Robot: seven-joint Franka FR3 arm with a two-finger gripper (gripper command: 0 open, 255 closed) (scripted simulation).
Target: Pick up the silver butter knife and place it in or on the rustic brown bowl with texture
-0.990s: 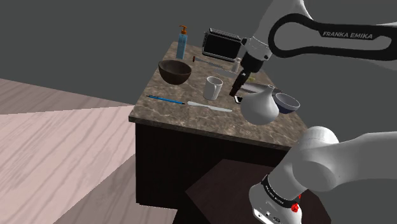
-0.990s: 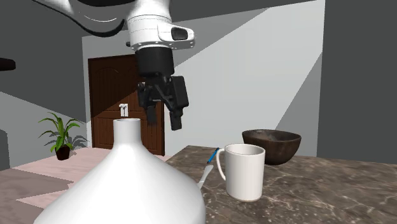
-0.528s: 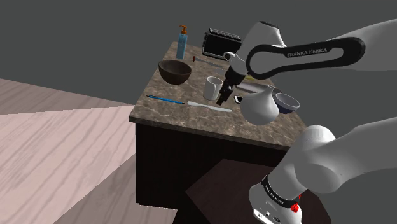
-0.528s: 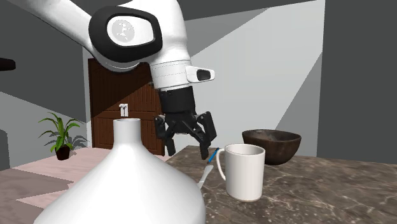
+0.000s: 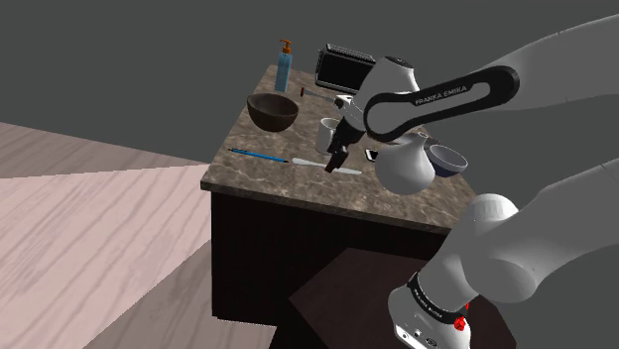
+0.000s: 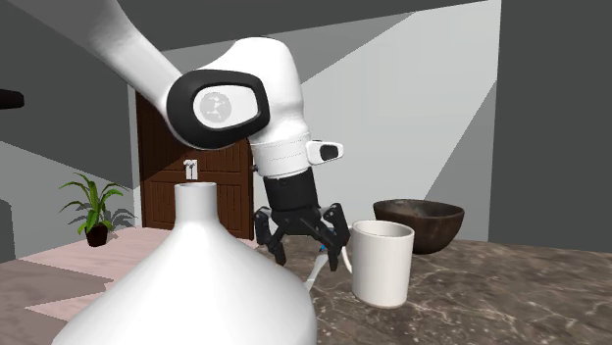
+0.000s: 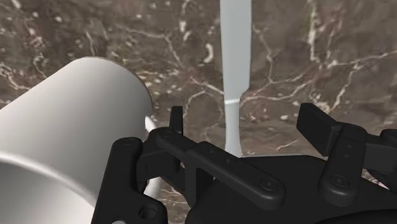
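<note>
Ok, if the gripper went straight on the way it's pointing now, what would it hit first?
Most likely the pale butter knife, which lies on the marble countertop in line with the gap of the open gripper. The white mug sits close beside one finger; depth is unclear.

1. The white arm [image 5: 526, 233] rises from its base at the shoulder view's lower right and bends back toward that view's left.
2. Its forearm [image 5: 446, 92], lettered FRANKA EMIKA, slopes down and leftward to the wrist [image 5: 387, 77].
3. In the second exterior view the wrist's rounded white joint [image 6: 235, 108], with a dark cap, sits above the black hand, which points down.
4. The jaws are spread wide. The two black fingers [image 7: 175, 121] stand well apart and do not meet, and their tips [image 6: 278, 247] are splayed outward.
</note>
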